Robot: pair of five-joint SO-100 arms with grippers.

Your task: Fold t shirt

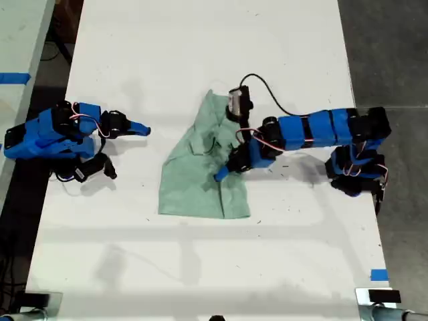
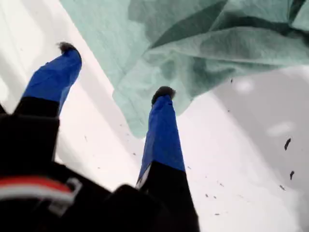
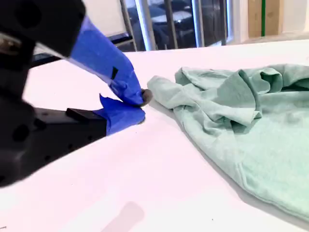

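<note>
The pale mint-green t shirt (image 1: 198,182) lies rumpled and partly folded over itself at the middle of the white table (image 1: 200,267). My first gripper (image 1: 224,171) reaches in from the exterior view's right and hovers open over the cloth's edge. In the first wrist view the t shirt (image 2: 203,43) bunches just past my first gripper (image 2: 116,70), and one fingertip (image 2: 163,92) rests at the hem. My second gripper (image 1: 143,130) sits shut and empty on the exterior view's left, apart from the shirt. The second wrist view shows my second gripper (image 3: 140,104) with the t shirt (image 3: 251,125) beyond it.
Blue tape marks (image 1: 378,274) sit near the table's edge on the exterior view's right, and another (image 1: 15,78) lies on a neighbouring surface at the left. A black cable (image 1: 267,90) loops from the first arm's camera. Dark floor borders the table on both sides.
</note>
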